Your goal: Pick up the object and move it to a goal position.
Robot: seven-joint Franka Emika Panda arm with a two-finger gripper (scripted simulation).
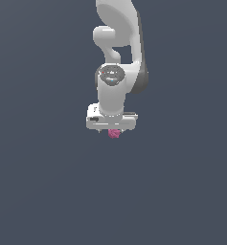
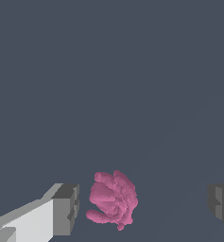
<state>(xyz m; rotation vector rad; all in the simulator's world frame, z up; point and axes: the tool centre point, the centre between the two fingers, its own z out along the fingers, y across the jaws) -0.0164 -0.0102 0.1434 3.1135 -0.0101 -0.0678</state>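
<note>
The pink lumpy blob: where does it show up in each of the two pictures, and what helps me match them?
Exterior view: the pink blob peeks out just under the white gripper, near the picture's middle.
Wrist view: the blob sits between the two grey fingers, nearer this one than the other; a gap shows on each side.
Shared landmark: the gripper itself, which straddles the blob in both views.
</note>
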